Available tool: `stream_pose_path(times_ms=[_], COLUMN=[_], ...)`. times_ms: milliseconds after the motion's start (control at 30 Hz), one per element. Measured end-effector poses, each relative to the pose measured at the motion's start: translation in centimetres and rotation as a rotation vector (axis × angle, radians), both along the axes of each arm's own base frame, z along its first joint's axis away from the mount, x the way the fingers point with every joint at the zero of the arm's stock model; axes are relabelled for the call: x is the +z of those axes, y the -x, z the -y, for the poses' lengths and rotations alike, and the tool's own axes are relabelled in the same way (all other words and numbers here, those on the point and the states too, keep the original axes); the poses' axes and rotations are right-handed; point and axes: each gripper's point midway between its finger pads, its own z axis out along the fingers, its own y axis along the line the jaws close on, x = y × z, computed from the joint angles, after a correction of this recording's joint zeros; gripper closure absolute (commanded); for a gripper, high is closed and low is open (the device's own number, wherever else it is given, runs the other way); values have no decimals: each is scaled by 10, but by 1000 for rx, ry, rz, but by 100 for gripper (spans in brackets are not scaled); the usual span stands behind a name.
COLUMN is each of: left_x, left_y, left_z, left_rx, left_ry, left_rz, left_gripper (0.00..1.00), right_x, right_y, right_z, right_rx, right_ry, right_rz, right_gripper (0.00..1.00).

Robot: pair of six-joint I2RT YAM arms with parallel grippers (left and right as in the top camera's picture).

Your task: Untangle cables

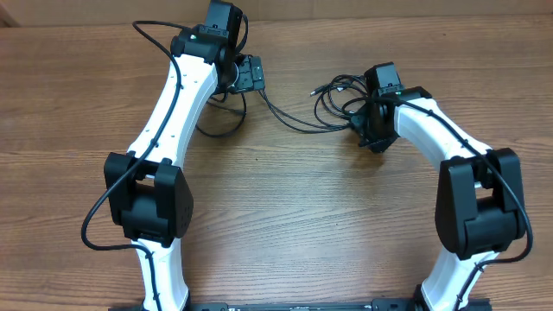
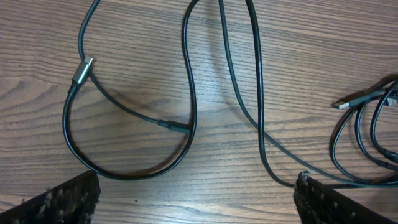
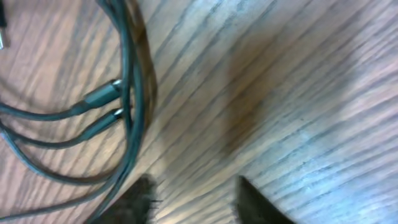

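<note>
Judged cables (image 2: 130,175) light, limp, slick | advised grip behind stiff plug (image 2: 82,70) | found left hand (image 2: 199,196) spread, empty | right hand (image 3: 196,199) half-spread, nothing clamped

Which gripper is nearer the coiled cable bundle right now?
Right. The right gripper sits at the near edge of the coiled cable bundle, its loops beside one finger; the left gripper is well off to its left, above a loose cable loop.

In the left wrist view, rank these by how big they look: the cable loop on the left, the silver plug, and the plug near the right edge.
1. cable loop, clearly largest.
2. silver plug and right-edge plug: they look about alike, so unranked.
</note>
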Motion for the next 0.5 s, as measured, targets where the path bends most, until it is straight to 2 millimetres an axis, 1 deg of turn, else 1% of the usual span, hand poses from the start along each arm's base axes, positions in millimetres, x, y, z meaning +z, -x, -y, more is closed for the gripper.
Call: stream_pose_path(times_ms=[33, 67, 100, 133, 167, 200, 267, 300, 367, 400, 500], left_x=[0, 0, 0, 0, -1, -1, -2, -3, -6, -8, -10], left_y=[0, 0, 0, 0, 0, 0, 0, 1, 2, 2, 2], left_z=[0, 0, 0, 0, 1, 1, 2, 2, 7, 7, 5], left_rx=[0, 0, 2, 6, 7, 5, 4, 2, -8, -10, -6], left_ry=[0, 0, 1, 5, 7, 6, 6, 5, 3, 1, -7], left_rz=[-1, -1, -2, -1, -1, -1, -4, -6, -13, -15, -19], left_gripper=[20, 38, 65, 72, 77, 80, 81, 79, 37, 28, 22], right_x=[-5, -9, -18, -22, -21, -22, -22, -22, -22, -22, -22], right_y=[0, -1, 1, 2, 0, 0, 0, 1, 5, 8, 16], right_z=[0, 0, 0, 0, 0, 0, 0, 0, -1, -3, -13], right_rx=[-1, 1, 2, -1, 2, 3, 2, 2, 3, 5, 48], right_ry=[2, 3, 7, 8, 8, 8, 6, -2, -18, -29, -87], right_rz=[-7, -12, -31, -39, -32, -35, -37, -44, -61, -78, -111], right_gripper=[95, 96, 96, 96, 96, 96, 96, 96, 96, 96, 94])
